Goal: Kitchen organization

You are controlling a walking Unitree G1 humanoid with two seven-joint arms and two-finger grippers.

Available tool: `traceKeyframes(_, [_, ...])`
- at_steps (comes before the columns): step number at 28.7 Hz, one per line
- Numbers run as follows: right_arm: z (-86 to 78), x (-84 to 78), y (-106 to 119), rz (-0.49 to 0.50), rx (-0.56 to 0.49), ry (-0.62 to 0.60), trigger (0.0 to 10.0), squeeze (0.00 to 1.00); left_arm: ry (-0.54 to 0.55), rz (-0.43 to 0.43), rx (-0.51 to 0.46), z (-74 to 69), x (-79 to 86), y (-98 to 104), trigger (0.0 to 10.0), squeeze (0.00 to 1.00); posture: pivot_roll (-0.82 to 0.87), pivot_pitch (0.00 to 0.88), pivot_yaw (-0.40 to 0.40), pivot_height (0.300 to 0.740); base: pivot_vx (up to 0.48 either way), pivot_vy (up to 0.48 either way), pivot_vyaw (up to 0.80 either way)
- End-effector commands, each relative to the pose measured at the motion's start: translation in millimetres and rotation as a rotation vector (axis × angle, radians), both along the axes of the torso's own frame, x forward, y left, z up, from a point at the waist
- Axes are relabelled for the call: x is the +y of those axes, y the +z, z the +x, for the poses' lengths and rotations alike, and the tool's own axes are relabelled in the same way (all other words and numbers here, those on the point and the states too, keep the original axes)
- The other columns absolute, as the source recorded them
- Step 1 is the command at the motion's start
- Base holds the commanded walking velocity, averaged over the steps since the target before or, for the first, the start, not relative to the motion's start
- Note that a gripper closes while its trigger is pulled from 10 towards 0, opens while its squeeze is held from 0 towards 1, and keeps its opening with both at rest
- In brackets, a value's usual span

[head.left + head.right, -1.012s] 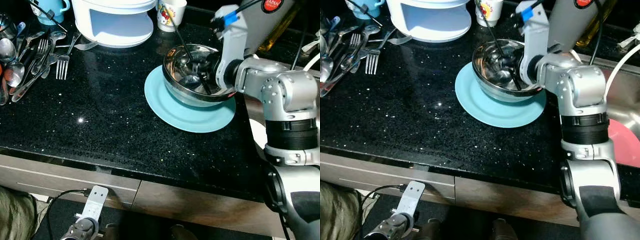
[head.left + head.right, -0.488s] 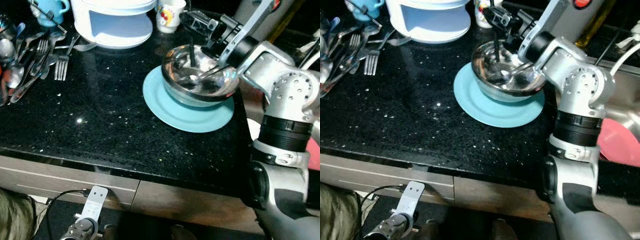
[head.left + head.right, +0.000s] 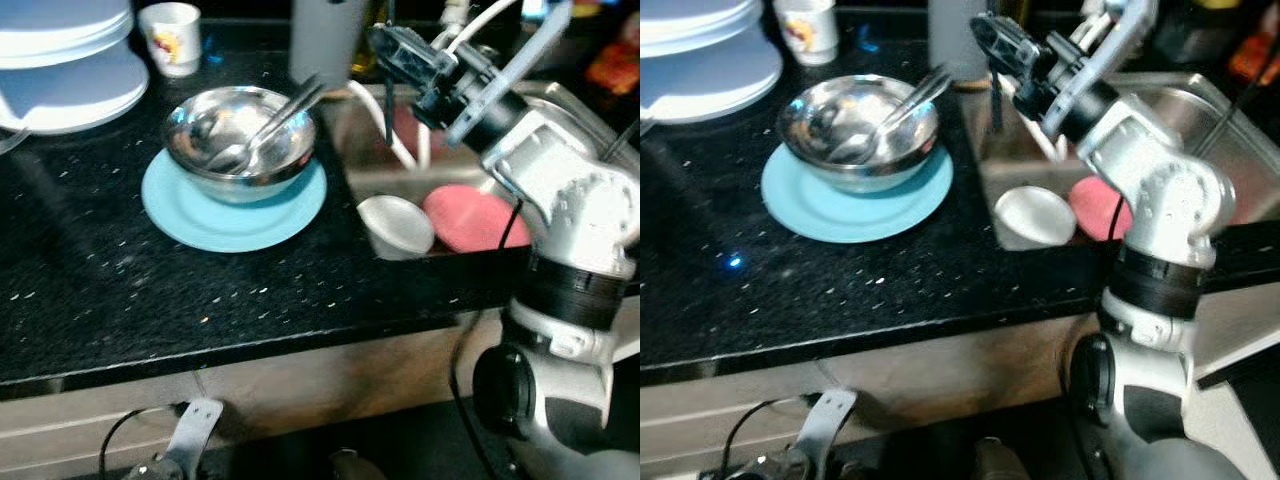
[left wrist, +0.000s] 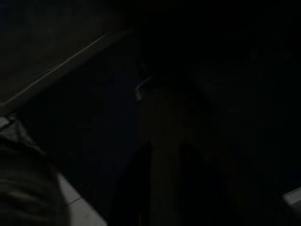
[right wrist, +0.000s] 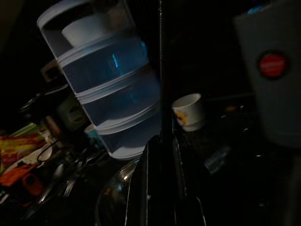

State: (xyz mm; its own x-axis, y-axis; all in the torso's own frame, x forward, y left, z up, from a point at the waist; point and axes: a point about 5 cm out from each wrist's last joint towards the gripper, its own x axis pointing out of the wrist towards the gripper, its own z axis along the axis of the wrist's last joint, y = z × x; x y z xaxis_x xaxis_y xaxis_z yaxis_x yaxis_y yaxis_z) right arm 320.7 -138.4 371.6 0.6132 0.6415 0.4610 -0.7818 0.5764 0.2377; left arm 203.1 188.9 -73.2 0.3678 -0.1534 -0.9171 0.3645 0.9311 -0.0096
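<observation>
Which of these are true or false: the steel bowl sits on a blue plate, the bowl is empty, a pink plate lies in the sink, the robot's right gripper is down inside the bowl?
1. The steel bowl sits on a blue plate: true.
2. The bowl is empty: false, utensils lie in it.
3. A pink plate lies in the sink: true.
4. The right gripper is inside the bowl: false, it is raised above the sink's edge, beside the bowl.

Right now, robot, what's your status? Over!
Right gripper above the sink, fingers shut on thin black utensil. Left arm hangs idle. Steel bowl on blue plate, spoons inside. Nothing blocking.
</observation>
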Motion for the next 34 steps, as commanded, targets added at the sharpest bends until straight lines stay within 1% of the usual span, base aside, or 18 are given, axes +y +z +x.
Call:
traceKeyframes(1, [-4.0, 1.4, 0, -0.009, -0.019, 0.001, 10.0, 0.0, -0.039, 0.0, -0.018, 5.0, -6.1, 2, 10.0, 0.0, 0.02, 0.17, -0.051, 0.74, 0.0, 0.0, 0.0])
traceKeyframes(10, [-4.1, 2.0, -7, -0.031, -0.008, -0.022, 10.0, 0.0, -0.03, -0.014, -0.015, 5.1, -5.1, 2, 10.0, 0.0, 0.02, 0.172, -0.047, 0.74, 0.0, 0.0, 0.0])
traceKeyframes(16, [-3.0, 4.2, -12, -0.047, -0.002, -0.035, 10.0, 0.0, -0.024, 0.006, 0.0, 4.2, -2.5, 2, 10.0, 0.0, 0.02, 0.174, -0.046, 0.74, 0.0, 0.0, 0.0])
traceKeyframes(30, [-2.3, 4.6, -15, -0.075, 0.0, -0.046, 10.0, 0.0, 0.019, -0.014, -0.003, 3.4, -2.9, 2, 10.0, 0.0, 0.02, 0.175, -0.049, 0.74, 0.0, -0.425, 0.0])
traceKeyframes(34, [-1.3, 5.7, -17, -0.106, 0.0, -0.059, 10.0, 0.0, 0.04, -0.022, -0.004, 3.1, -3.3, 1, 10.0, 0.0, 0.02, 0.176, -0.051, 0.74, 0.0, 0.0, 0.0])
